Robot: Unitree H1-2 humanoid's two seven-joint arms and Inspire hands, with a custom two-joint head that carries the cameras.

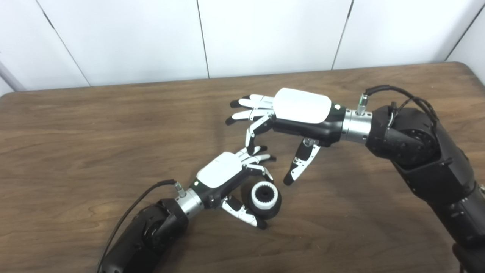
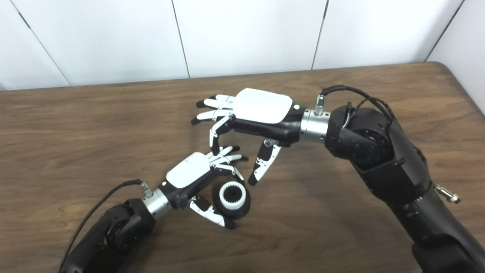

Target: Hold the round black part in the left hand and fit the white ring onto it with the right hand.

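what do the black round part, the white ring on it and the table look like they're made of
Round black part: likely matte plastic or rubber, dull with no glint. White ring: probably smooth moulded plastic, with dark teeth inside. Table: wood or wood-look laminate, brown grain streaks, low sheen.

No readable text, label or number anywhere.

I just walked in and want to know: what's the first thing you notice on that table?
Two robot hands meet mid-table. The left hand cups a round black part with a white ring already sitting on it. The right hand hovers just above, fingers spread and holding nothing.
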